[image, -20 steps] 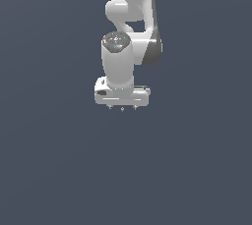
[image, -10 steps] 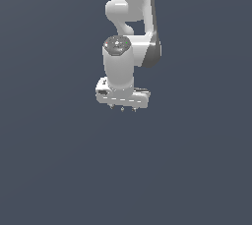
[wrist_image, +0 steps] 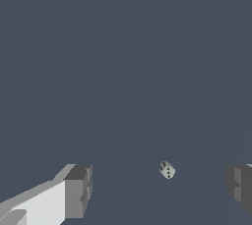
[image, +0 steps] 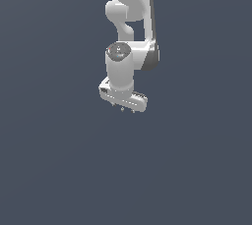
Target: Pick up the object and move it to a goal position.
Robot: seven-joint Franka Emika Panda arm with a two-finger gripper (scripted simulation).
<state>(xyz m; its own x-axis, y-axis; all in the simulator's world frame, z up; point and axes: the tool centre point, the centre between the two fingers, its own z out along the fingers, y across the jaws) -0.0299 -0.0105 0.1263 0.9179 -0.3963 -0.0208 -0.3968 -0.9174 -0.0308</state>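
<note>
The dark grey tabletop (image: 54, 170) fills both views. In the exterior view the white arm (image: 129, 32) hangs down from the top edge, its wrist pointing downward. At its end the gripper (image: 123, 109) has its jaws spread wide apart, holding nothing. In the wrist view a small pale die (wrist_image: 167, 170) lies on the tabletop between the two grey fingers (wrist_image: 78, 189), nearer one, touching neither.

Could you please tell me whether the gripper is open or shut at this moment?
Open: in the wrist view the gripper has its fingers far apart, with the small die between them, ungrasped.
</note>
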